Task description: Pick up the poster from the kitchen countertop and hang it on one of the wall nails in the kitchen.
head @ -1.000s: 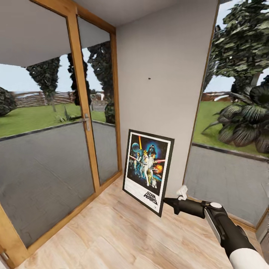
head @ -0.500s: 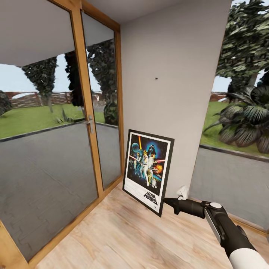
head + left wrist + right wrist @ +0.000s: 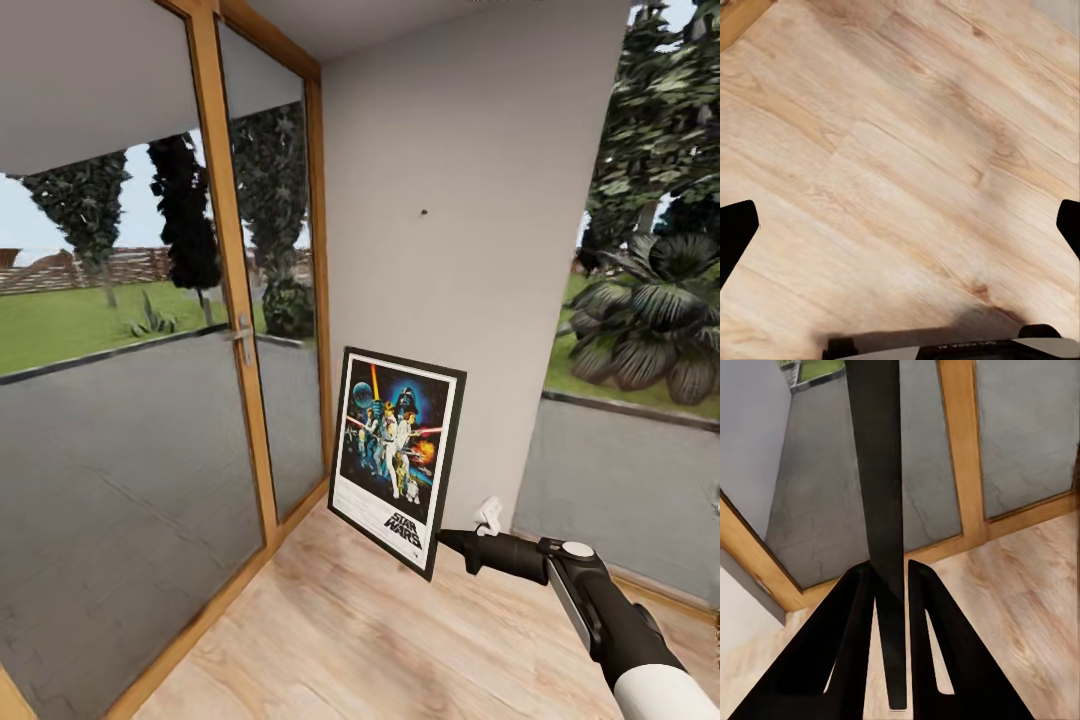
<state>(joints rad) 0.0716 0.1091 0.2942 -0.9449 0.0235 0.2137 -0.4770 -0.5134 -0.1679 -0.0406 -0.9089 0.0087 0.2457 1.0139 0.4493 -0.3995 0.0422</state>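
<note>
The Star Wars poster [image 3: 397, 458] hangs upright above the wooden floor, its black frame and white border facing me, just in front of the light-grey wall panel [image 3: 470, 150]. My right gripper [image 3: 441, 541] is shut on the poster's lower right edge. In the right wrist view the poster [image 3: 879, 472] shows edge-on as a dark strip pinched between the fingers of the right gripper [image 3: 891, 579]. A wall nail [image 3: 424, 212] is a dark speck on the panel, well above the poster's top. The left gripper [image 3: 900, 229] is open over bare floor. The kitchen countertop is out of view.
A wood-framed glass door [image 3: 215, 250] with a metal handle [image 3: 241, 332] stands left of the wall panel. A large window [image 3: 640, 330] with garden plants behind it lies to the right. Light wooden floor [image 3: 380, 640] stretches below.
The head camera has shifted, so the wall, door and nail sit slightly further right in the picture. The poster stays in the right gripper at the same spot relative to the arm.
</note>
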